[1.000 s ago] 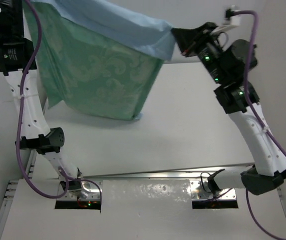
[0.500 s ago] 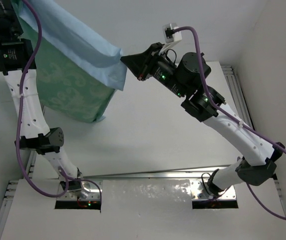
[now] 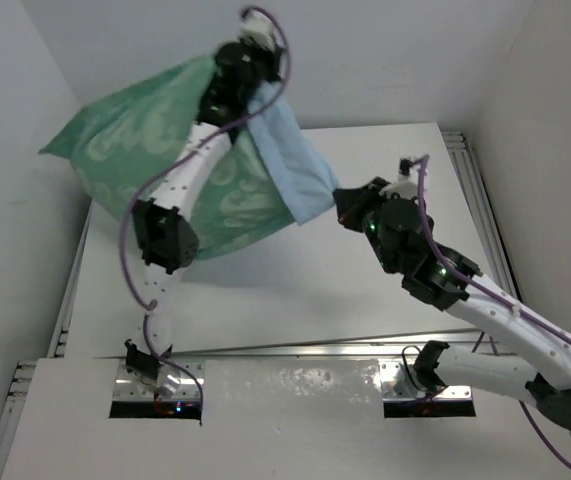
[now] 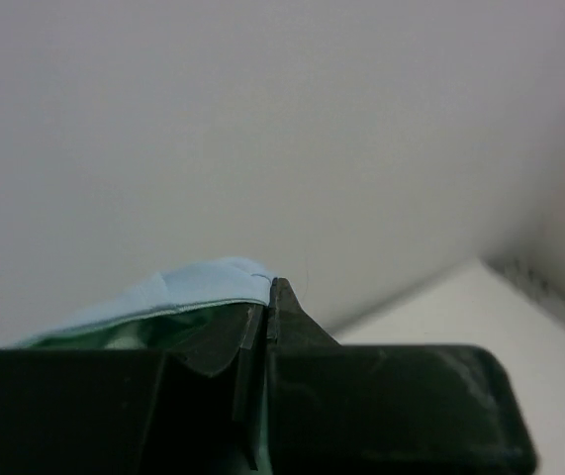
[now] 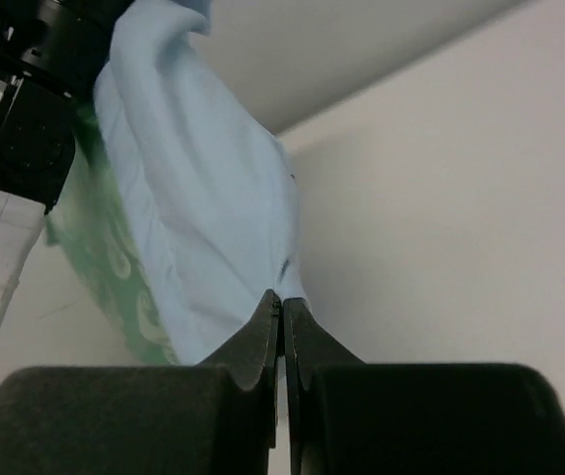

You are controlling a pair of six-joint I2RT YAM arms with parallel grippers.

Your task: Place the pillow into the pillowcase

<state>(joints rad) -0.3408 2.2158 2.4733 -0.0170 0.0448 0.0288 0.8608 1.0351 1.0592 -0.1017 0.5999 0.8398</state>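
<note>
The pillowcase (image 3: 130,135) hangs in the air above the table's far left, its sea-green patterned face bulging leftward and its light blue face (image 3: 290,165) trailing down to the right. My left gripper (image 3: 250,95) is raised high and shut on the cloth's upper edge; in the left wrist view blue and green cloth (image 4: 193,292) sits pinched at the closed jaws of the left gripper (image 4: 267,297). My right gripper (image 3: 340,200) is lower and shut on the blue corner; the right wrist view shows the right gripper (image 5: 281,302) and the blue cloth (image 5: 203,198). The pillow is out of view.
The white table (image 3: 365,290) lies below, with a metal rail (image 3: 462,150) at its far right corner and a metal strip (image 3: 295,348) along the near edge. Walls close in on the left and behind. The left arm's elbow (image 3: 160,235) hangs over the table's left side.
The left arm has swung from the far left toward the top middle, carrying the pillowcase with it. The right gripper has dropped lower, still on the blue corner.
</note>
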